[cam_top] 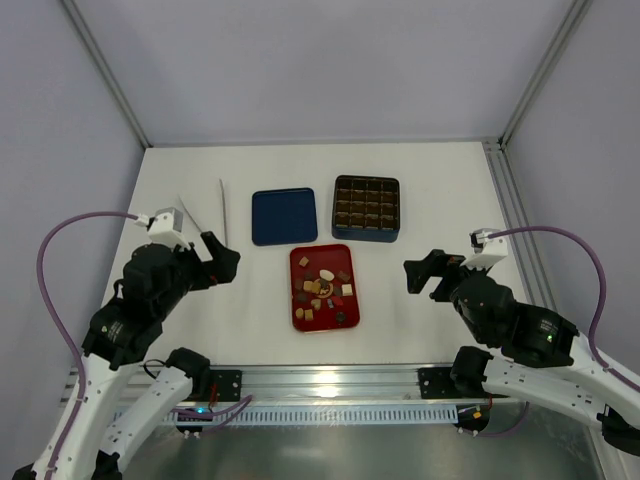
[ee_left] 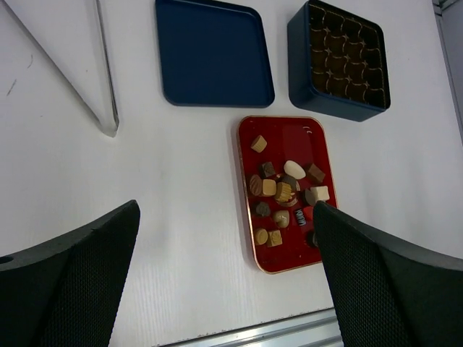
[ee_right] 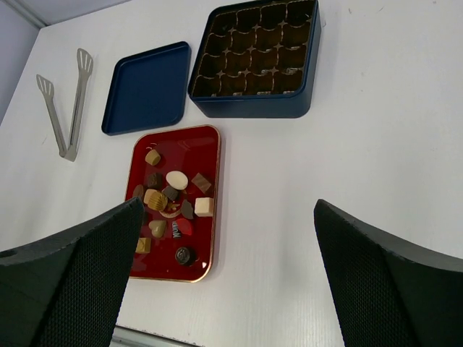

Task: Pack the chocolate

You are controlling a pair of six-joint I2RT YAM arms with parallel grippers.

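Note:
The chocolate (cam_top: 322, 288) is several small dark brown, tan and cream pieces lying loose on a red tray (cam_top: 325, 328) at the table's middle front. It also shows in the left wrist view (ee_left: 282, 191) and in the right wrist view (ee_right: 170, 195). My left gripper (cam_top: 222, 262) is open and empty, held above the table left of the tray. In its own view (ee_left: 226, 217) its right finger overlaps the tray's near right corner. My right gripper (cam_top: 420, 272) is open and empty, right of the tray, over bare table (ee_right: 228, 206).
A dark blue box (cam_top: 366, 208) with a grid of empty brown cells stands behind the tray. Its flat blue lid (cam_top: 284, 216) lies to the left of it. Metal tongs (cam_top: 222, 210) lie at the far left. A metal rail runs along the near edge.

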